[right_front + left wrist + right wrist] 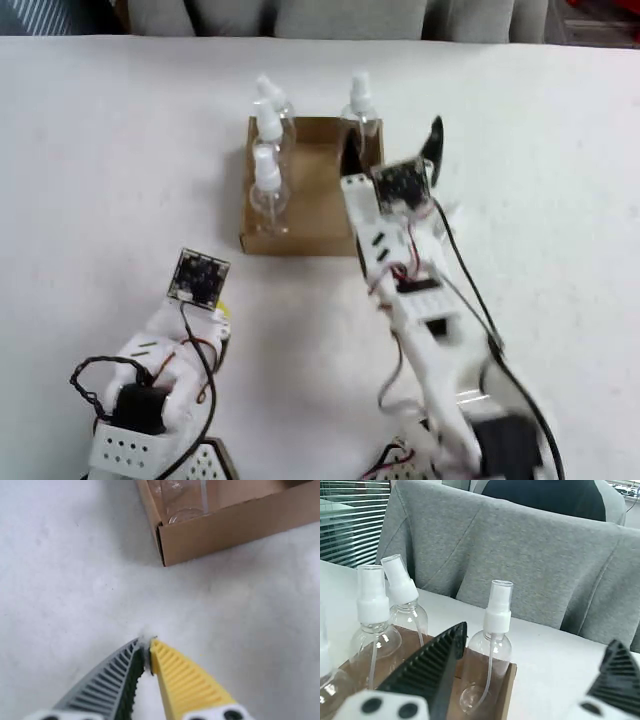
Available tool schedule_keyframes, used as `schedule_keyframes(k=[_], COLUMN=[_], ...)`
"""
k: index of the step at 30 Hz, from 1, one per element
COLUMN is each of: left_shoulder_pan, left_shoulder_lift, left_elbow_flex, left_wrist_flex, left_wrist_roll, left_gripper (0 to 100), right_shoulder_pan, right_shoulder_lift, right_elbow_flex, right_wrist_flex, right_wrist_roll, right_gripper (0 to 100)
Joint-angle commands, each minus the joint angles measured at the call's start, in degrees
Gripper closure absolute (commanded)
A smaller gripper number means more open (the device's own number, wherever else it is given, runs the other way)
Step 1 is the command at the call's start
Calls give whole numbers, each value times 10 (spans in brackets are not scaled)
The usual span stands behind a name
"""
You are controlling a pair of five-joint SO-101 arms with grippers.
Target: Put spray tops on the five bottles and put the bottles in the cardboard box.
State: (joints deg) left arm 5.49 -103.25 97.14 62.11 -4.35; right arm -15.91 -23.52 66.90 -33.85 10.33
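1. The right gripper (392, 140) is spread wide and holds nothing. It hovers over the right wall of the cardboard box (300, 243), just short of the corner bottle (360, 105) in the box's far right corner.
2. Three capped bottles (268, 140) line the box's left wall. That makes four counted, so a fifth seems outstanding.
3. The left gripper (147, 642) is pinched together and empty, its tips on the table short of the box's near left corner.
4. Advice: raise the right gripper straight up, clear of the spray tops, before swinging it away, so that no jaw tips the corner bottle.

brown cardboard box (318, 190), clear bottles (268, 195)
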Motion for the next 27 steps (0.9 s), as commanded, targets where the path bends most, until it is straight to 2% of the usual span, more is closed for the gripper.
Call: schedule_keyframes(k=[1,4,9,13,18,22,27], left_shoulder_pan=[-7,-7,-7,-7,-7,-7,-7], left_shoulder_lift=[0,0,0,0,0,0,0], left_elbow_flex=[-1,-1,-1,-1,-1,-1,-1], left_wrist_flex=[-21,-21,-21,-21,-21,-21,-21], left_wrist_roll=[-4,-4,-4,-4,-4,-4,-4], left_gripper=[976,976,976,976,976,976,976], right_shoulder_pan=[4,22,74,134,214,278,347], right_shoulder_lift=[-161,-279,-454,-579,-706,-748,-726], right_elbow_flex=[57,84,85,83,84,84,83], right_wrist_flex=[89,218,473,658,828,961,1124], right_wrist_roll=[1,2,2,9,91,144,322], right_gripper=[776,875,969,978,982,983,983])
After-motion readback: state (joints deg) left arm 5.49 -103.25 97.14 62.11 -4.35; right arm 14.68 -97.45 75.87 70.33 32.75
